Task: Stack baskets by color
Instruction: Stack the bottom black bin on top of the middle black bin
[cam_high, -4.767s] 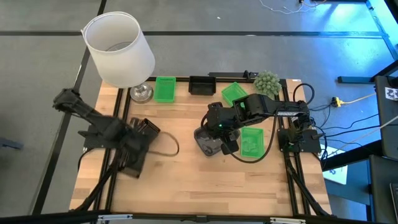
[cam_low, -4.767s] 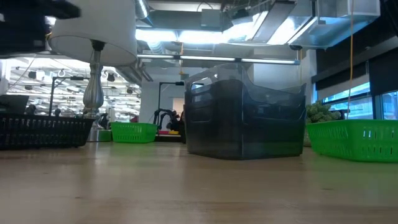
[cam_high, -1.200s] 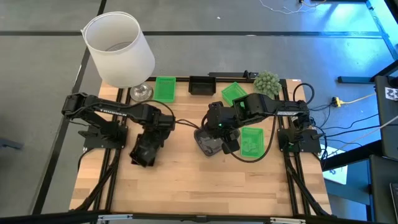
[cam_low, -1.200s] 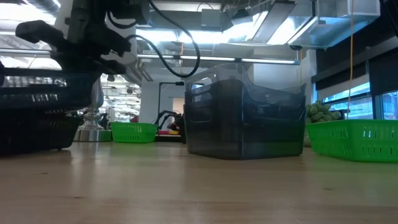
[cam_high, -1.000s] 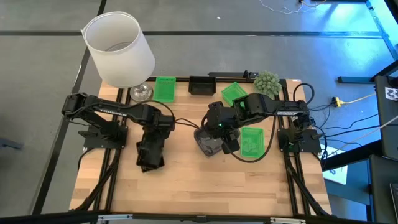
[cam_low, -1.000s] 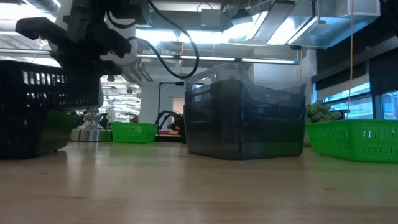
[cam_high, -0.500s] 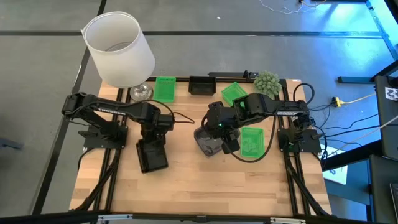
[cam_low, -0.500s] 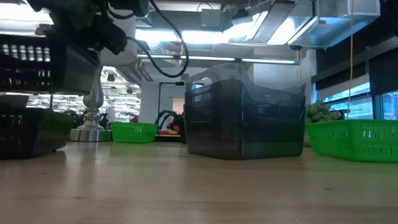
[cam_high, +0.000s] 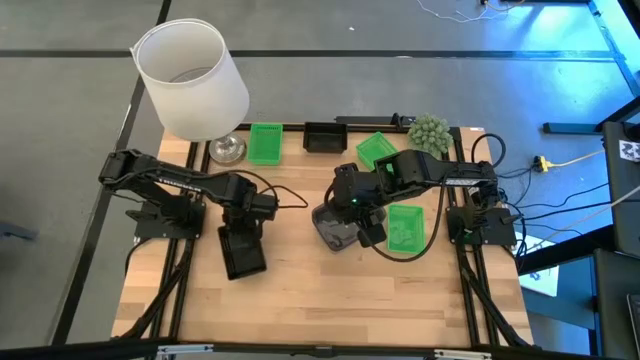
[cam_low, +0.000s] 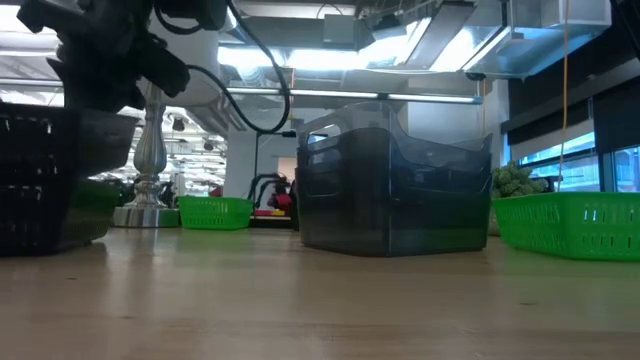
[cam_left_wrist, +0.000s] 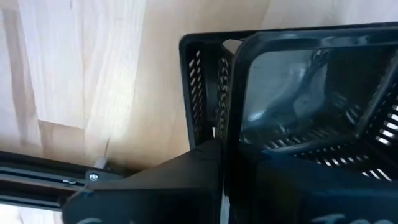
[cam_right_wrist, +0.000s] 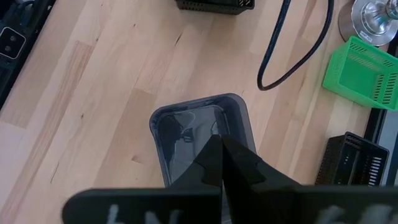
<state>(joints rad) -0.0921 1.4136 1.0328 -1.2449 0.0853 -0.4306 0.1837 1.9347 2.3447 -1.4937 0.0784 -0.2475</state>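
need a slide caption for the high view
Left tool shut on a black basket, right tool shut over the grey basket.

counter (cam_high: 330, 290): showing pale wood planks with grain streaks
grey basket (cam_high: 335, 228): looking smoky, translucent
green baskets (cam_high: 404, 227): glowing bright green, slotted sides
black baskets (cam_high: 243, 252): showing black, rows of slits
lampshade (cam_high: 191, 80): showing plain white
plant ball (cam_high: 430, 133): showing dull green
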